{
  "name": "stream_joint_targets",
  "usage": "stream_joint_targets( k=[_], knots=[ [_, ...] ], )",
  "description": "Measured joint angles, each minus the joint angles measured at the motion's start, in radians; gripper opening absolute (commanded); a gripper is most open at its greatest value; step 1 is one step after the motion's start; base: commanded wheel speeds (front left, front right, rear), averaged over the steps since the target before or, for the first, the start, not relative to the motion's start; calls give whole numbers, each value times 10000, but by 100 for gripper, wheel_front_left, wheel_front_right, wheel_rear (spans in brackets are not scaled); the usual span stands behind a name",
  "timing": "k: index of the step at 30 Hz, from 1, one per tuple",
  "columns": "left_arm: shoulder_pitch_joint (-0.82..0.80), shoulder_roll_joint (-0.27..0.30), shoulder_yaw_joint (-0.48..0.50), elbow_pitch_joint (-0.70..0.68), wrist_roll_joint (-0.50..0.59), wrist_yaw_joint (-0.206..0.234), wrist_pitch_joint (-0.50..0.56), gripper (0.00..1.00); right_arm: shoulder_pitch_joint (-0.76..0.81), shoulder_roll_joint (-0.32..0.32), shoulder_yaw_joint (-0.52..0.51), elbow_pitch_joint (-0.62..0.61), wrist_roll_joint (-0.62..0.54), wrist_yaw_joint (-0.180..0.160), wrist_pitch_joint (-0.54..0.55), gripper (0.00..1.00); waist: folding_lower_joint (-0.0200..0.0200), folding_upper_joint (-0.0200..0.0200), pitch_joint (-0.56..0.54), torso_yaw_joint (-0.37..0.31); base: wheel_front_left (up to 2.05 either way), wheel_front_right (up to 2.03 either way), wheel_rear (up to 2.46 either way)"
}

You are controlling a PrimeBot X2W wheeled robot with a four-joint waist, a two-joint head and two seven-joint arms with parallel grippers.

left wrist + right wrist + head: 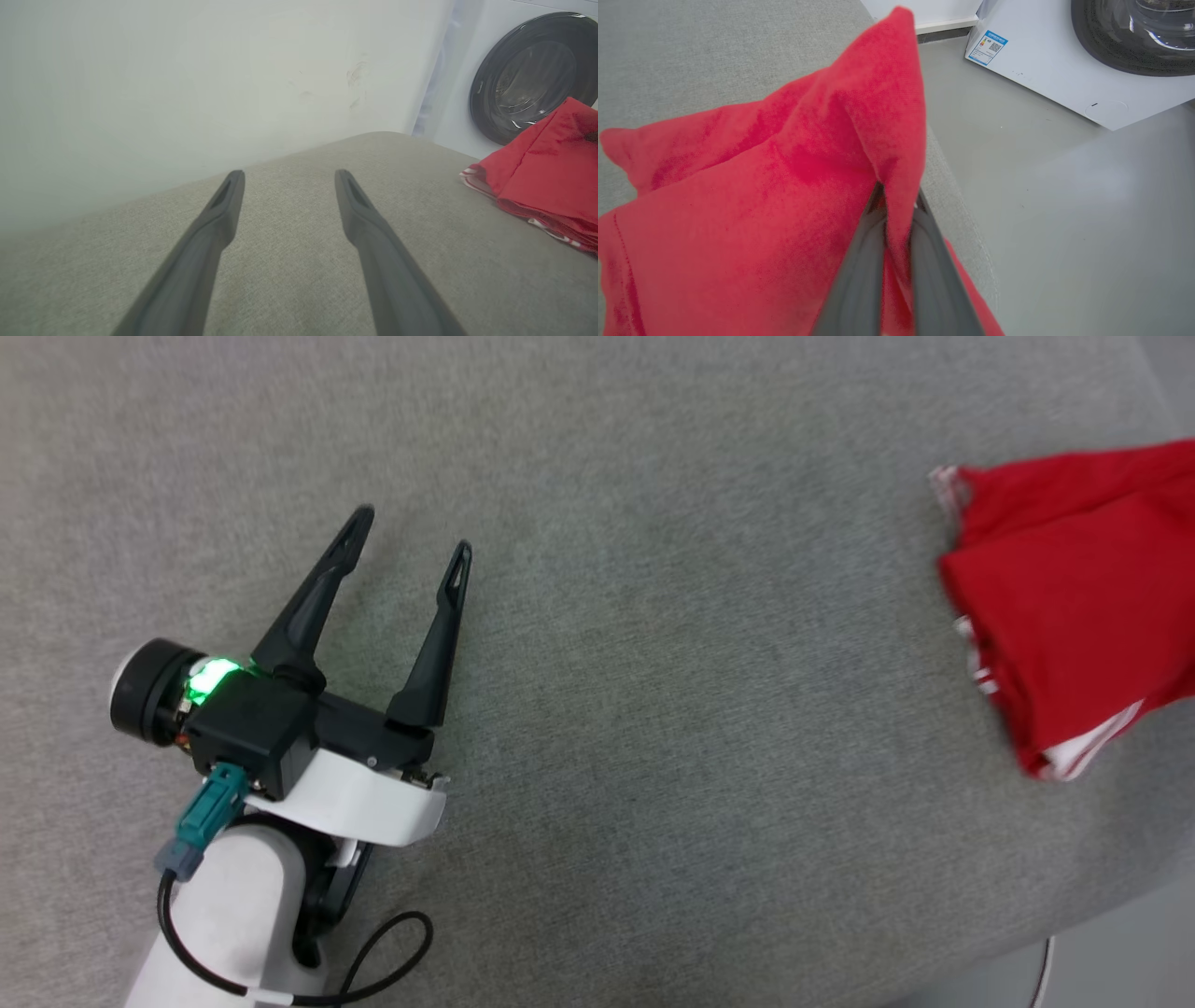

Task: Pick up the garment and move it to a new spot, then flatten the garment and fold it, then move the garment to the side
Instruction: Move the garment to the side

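Red jersey cloth, thin and soft with red-and-white striped trim: the garment [1074,607] lies folded at the right edge of the head view on a grey woven-fabric cushion [653,663]. Well apart from it, at lower left, the left gripper [413,532] hangs over bare cushion, its two long dark fingers spread wide with nothing between them.

From the left wrist, those spread fingers point toward a pale wall [187,70]. The garment sits at far right, before a white washing machine with a dark round door [528,79].

From the right wrist, the right gripper [899,198] has its fingers pressed together, pinching a raised fold of the garment near the cushion's edge, beside a smooth grey floor [1064,210].
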Motion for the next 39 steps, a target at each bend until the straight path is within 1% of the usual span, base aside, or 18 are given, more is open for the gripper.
stream_joint_targets(
  k=[5, 11, 12, 13, 14, 15, 20, 22, 26, 31, 36, 39],
  knots=[
    [-558, 94, -242, -222, 35, -84, 73, 100, -715, -276, -957, 556, -633, 2, -479, 0, 0, 0, 803, 184, 0, 0, 0],
    [-837, 169, -353, -280, 33, -102, -40, 100, -1160, -274, -1762, 1327, -1308, 0, -988, 0, 0, 0, 1356, 628, 0, 0, 0],
    [-838, 163, -357, -259, 29, -100, -77, 100, -1163, -230, -1825, 1444, -1476, 0, -1193, 7, 0, 0, 1400, 701, 0, 0, 0],
    [-844, 151, -370, -215, 27, -96, -111, 100, -1178, -167, -1958, 1569, -1618, 2, -1294, 41, 0, 0, 1430, 776, 0, 0, 0],
    [-844, 138, -385, -159, 19, -86, -151, 100, -1203, -130, -2054, 1708, -1701, 0, -1373, 100, 0, 0, 1442, 845, 0, 0, 0],
    [-844, 121, -397, -102, 2, -82, -174, 100, -1206, -100, -2119, 1743, -1837, 2, -1703, 100, 0, 0, 1435, 905, 0, 0, 0],
    [-812, 21, -449, 224, -81, 0, -416, 100, -1290, -125, -2683, 2272, -2391, 2, -2571, 100, -1, 0, 1114, 1089, 0, 0, 0],
    [-718, -58, -481, 408, -171, 17, -516, 100, -1278, -215, -2723, 2410, -2577, 4, -3076, 100, -1, 0, 895, 1156, 0, 0, 0],
    [-455, -295, -548, 815, -347, 98, -717, 100, -1092, -443, -2709, 2677, -2583, 2, -3933, 100, -1, 0, 334, 1317, 0, 0, 0],
    [77, -587, -585, 1340, -575, 221, -917, 100, -458, -677, -2219, 2907, -2031, 2, -4740, 100, -3, 0, -537, 1588, 0, 0, 0],
    [750, -773, -552, 1778, -796, 380, -1034, 100, 465, -673, -1664, 3012, -1400, 0, -5507, 100, -4, 0, -1458, 1936, 0, 0, 0],
    [1164, -894, -487, 2025, -1011, 443, -1051, 100, 1070, -543, -1363, 3001, -966, 0, -5858, 100, -5, 0, -2001, 2182, 0, 0, 0]
  ],
)
